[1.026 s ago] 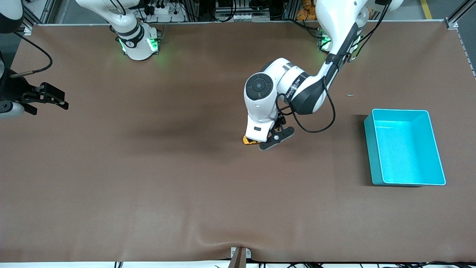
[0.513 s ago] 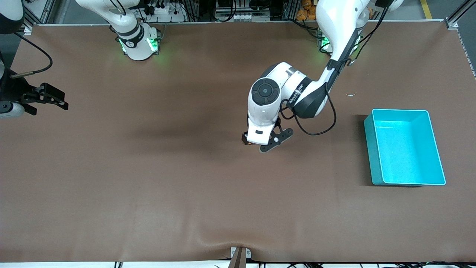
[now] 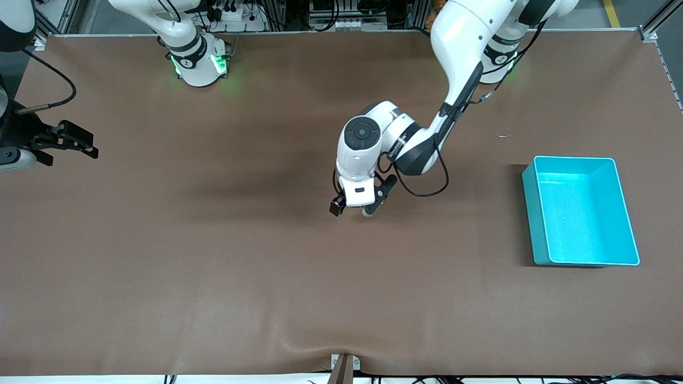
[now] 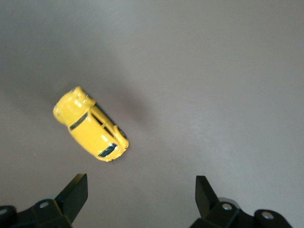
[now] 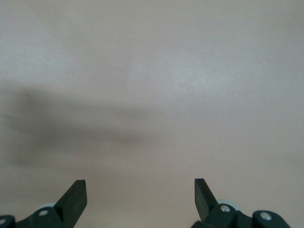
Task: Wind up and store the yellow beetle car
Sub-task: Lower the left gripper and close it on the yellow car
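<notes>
The yellow beetle car (image 4: 90, 126) lies on its wheels on the brown table in the left wrist view. In the front view it is hidden under the left hand. My left gripper (image 3: 353, 209) hovers over the middle of the table. Its fingers stand wide open and empty in its wrist view (image 4: 141, 194), and the car lies just off one fingertip (image 4: 77, 187), not between the two. My right gripper (image 3: 80, 144) waits open and empty over the right arm's end of the table, with only bare table below it in its wrist view (image 5: 140, 192).
An empty turquoise bin (image 3: 576, 158) stands toward the left arm's end of the table. A tiny pale scrap (image 3: 503, 136) lies farther from the front camera than the bin. A table clamp (image 3: 343, 368) sits at the edge nearest the front camera.
My left hand has turned and shifted a little toward the right arm's end. The car that peeked out beside it in the front view is now covered by it. The right arm has not moved.
</notes>
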Controlling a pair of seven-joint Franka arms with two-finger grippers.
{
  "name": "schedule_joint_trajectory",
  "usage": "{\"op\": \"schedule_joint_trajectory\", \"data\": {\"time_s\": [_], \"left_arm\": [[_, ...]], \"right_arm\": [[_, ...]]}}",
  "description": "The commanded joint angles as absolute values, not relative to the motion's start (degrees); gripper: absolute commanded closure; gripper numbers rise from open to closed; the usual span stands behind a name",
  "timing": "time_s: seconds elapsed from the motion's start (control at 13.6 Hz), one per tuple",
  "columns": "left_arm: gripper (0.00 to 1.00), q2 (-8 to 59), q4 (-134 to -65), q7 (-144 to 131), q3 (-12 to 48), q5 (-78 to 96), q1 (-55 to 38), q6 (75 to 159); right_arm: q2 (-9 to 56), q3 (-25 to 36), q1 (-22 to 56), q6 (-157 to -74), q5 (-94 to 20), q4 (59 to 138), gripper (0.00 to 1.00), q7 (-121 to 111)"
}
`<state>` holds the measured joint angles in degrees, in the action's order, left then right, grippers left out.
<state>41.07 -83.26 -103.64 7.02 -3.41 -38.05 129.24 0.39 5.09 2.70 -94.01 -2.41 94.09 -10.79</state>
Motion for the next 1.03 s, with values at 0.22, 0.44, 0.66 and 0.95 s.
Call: {"op": "schedule_joint_trajectory", "data": {"time_s": [0.22,0.44,0.66,0.95], "left_arm": [[0.00,39.8,-89.0,-123.4,6.4,-3.3,-38.1,131.6],[0.00,39.8,-92.1,-128.8,6.1,-3.6,-37.8,131.6],[0.00,40.3,-92.9,-132.3,6.1,-4.7,-37.6,131.6],[0.00,41.3,-92.9,-135.6,6.1,-6.8,-37.5,134.5]], "right_arm": [[0.4,5.3,2.6,-94.3,-1.6,93.5,0.00,-10.5],[0.6,5.3,2.8,-94.3,-1.6,93.4,0.00,-10.5],[1.0,5.3,3.0,-94.4,-1.8,93.4,0.00,-10.5],[1.5,5.3,3.3,-94.5,-1.7,93.4,0.00,-10.5]]}}
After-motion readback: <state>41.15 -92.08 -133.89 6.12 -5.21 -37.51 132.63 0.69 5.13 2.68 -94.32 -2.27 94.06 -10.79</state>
